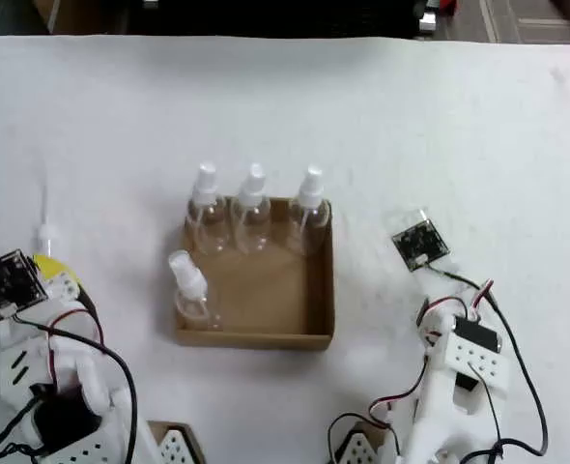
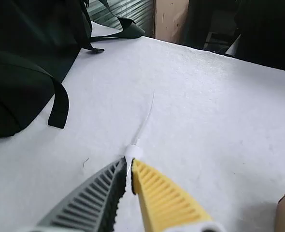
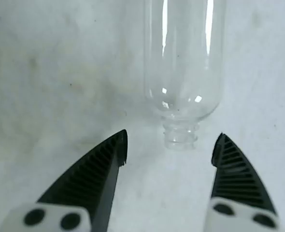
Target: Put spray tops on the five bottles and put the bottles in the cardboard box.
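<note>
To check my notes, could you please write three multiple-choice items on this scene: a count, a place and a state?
1. How many capped bottles stand in the cardboard box? A. Two. B. Four. C. Five.
2. Where is the loose spray top? A. Pinched in the left gripper. B. Inside the box. C. On a bottle.
3. How is the right gripper? A. Shut on a spray top. B. Open, facing the uncapped bottle's neck. C. Shut on nothing.
Answers: B, four white tops show in the box; A, its jaws close on the top; B, its jaws stand apart.
</note>
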Motion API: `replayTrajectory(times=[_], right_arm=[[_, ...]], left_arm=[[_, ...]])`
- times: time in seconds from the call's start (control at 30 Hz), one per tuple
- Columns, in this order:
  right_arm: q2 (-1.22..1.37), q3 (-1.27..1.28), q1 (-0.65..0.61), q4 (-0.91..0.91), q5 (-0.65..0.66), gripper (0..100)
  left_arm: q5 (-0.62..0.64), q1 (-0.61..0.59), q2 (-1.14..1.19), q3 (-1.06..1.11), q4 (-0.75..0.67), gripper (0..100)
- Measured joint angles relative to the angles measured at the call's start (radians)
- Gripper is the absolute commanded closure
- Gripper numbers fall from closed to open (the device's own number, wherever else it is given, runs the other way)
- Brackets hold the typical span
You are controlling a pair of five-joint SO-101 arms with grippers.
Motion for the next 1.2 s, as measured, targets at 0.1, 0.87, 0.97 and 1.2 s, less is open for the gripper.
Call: replayTrajectory(times=[0.1, 0.87, 0.97, 1.2], right_arm=[[0.000, 0.000, 0.000, -0.005, 0.037, 75.1], [0.597, -0.302, 0.025, -0.078, 0.109, 98.2], [0.600, -0.305, 0.025, -0.078, 0.110, 96.4], [0.512, -0.308, 0.066, -0.055, 0.072, 98.4]], left_arm=[[0.000, 0.000, 0.000, 0.000, 0.000, 98], [0.000, 0.023, 0.000, 0.003, 0.000, 98], [0.000, 0.035, 0.000, 0.003, 0.000, 98], [0.000, 0.043, 0.000, 0.003, 0.000, 98]])
